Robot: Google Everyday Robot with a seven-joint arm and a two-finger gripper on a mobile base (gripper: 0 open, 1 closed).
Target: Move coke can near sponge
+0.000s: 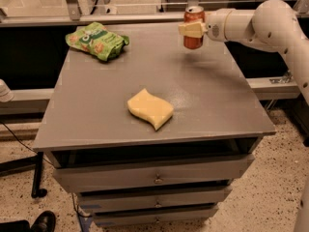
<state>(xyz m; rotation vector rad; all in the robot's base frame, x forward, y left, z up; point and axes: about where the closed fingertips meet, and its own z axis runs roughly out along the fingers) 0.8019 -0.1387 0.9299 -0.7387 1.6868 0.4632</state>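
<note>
The coke can [194, 38], red with a silver top, hangs upright a little above the far right part of the grey table [96, 115]. My gripper [192, 29] comes in from the right on a white arm and is shut on the can's middle. The pale yellow wavy sponge [150, 108] lies flat near the table's front middle, well in front of and to the left of the can.
A crinkled green snack bag [98, 41] lies at the table's far left corner. The table is a drawer cabinet with several drawers below. A rail and dark gap run behind it. A shoe [44, 221] shows on the floor at lower left.
</note>
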